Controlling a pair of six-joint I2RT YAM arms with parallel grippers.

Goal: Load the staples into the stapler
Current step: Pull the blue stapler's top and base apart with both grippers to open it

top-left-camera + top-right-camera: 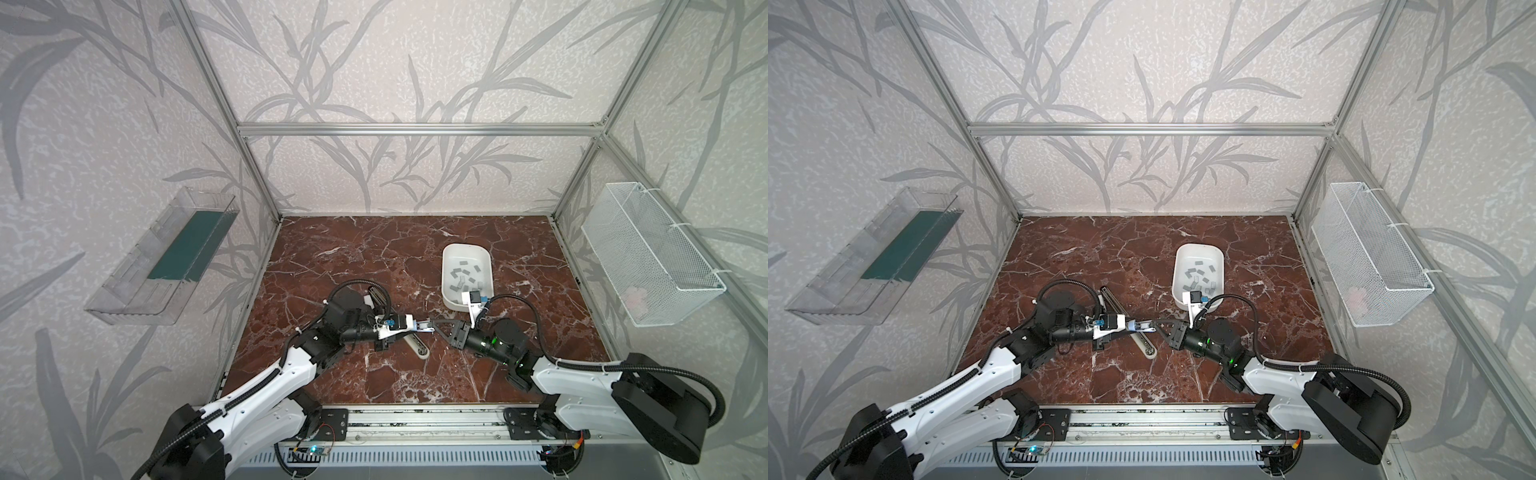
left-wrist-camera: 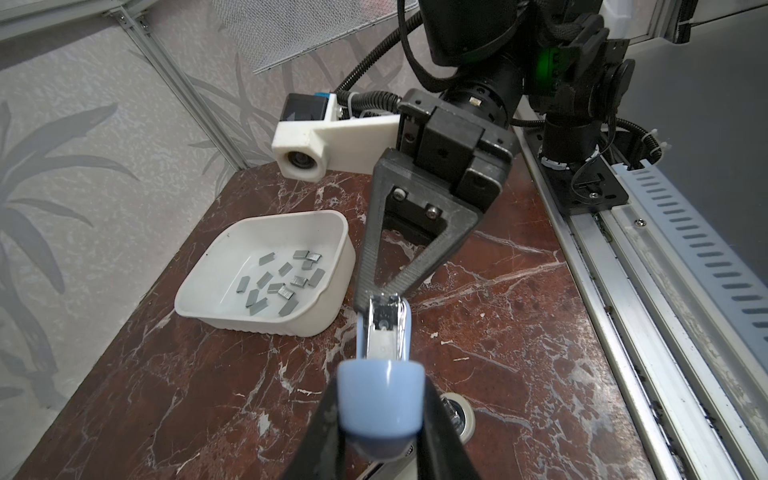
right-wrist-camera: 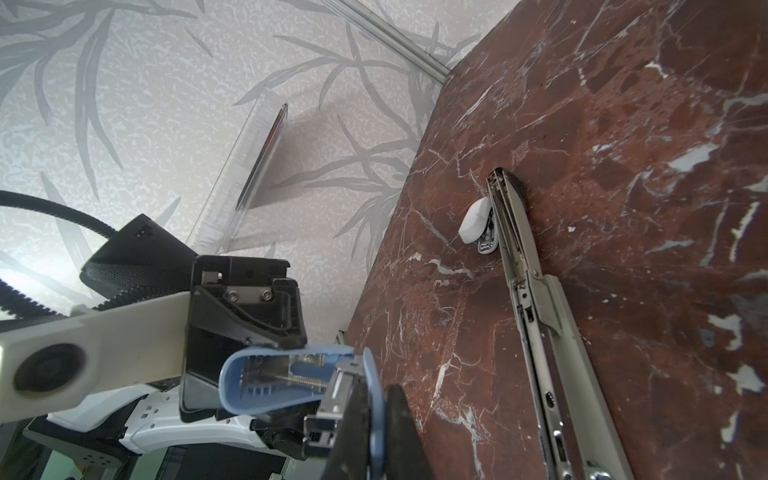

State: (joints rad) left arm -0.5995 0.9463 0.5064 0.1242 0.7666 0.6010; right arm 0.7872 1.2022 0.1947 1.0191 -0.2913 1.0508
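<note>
Two grippers stood tip to tip in both top views: left gripper [image 1: 417, 329] clamped the stapler [image 1: 425, 328] by its rear, and right gripper [image 1: 434, 325] was pinched shut on its nose, probably to pry it open.

Left wrist: staples [image 2: 282, 282] lay loose in tray [image 2: 232, 245], near, path unobstructed.

Right wrist: cover gaped, spring visible. Long stapler [image 3: 536, 311] lay close by, bare table [image 3: 623, 124] beyond.

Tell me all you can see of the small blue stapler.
The blue stapler is small, pale blue plastic with metal inside; a spring shows inside its shell. It is held above the table. The left hand clamps its rounded rear end, and the right hand pinches its front end.
</note>
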